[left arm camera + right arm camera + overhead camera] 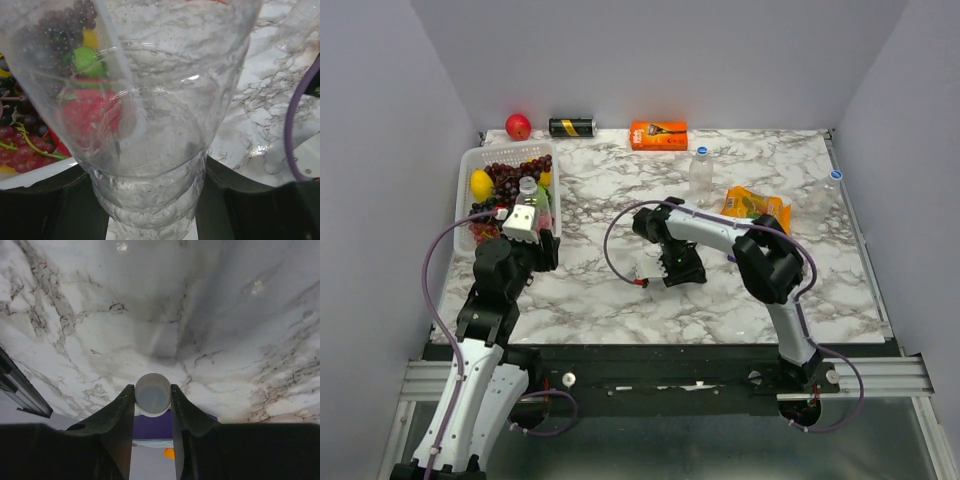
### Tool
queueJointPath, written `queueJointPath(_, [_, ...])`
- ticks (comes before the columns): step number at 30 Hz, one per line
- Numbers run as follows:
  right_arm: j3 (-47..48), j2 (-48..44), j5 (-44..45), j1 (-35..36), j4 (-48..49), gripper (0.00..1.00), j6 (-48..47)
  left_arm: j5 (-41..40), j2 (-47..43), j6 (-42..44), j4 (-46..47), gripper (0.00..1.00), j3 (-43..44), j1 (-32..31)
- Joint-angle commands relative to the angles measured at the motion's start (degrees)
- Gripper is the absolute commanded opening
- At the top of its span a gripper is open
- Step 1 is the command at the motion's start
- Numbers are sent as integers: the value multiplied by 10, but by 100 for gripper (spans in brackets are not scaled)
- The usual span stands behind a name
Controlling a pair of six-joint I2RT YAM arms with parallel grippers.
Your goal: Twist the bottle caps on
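Note:
My left gripper (527,222) is shut on a clear bottle (527,190), held upright beside the fruit basket. In the left wrist view the bottle (150,125) fills the frame, with my dark fingers (235,205) pressed on its sides. My right gripper (672,268) hangs low over the middle of the table, shut on a small round whitish cap (152,394) pinched between its fingertips just above the marble. A second clear bottle (701,172) with a blue cap on top stands at the back centre. Another blue cap (835,175) shows near the right edge, seemingly atop a third clear bottle.
A white basket (470,160) of grapes, lemon and strawberries sits at the left. A red apple (518,126), a black-and-gold can (572,127) and an orange box (658,134) line the back wall. An orange snack bag (757,205) lies beside the right arm.

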Motion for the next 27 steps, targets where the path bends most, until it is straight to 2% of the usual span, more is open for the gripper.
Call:
queueJointPath(1, [55,45,47,27,-108,24,33,-34,-27,12,-13,0,28,4])
queueJointPath(8, [92,103,57,62,-109,25,75,-41,-29,27,-17,0,38,4])
queueJointPath(17, [66,127,59,87,-80,40,103,-40,-21,42,-8,0,42,4])
queueJointPath(22, [93,142,55,95,-59,49,104,-22,-13,41,-4,0,43,4])
queueJointPath(27, [133,167,49,104,-43,53,108,-20,-6,42,-1,0,47,4])
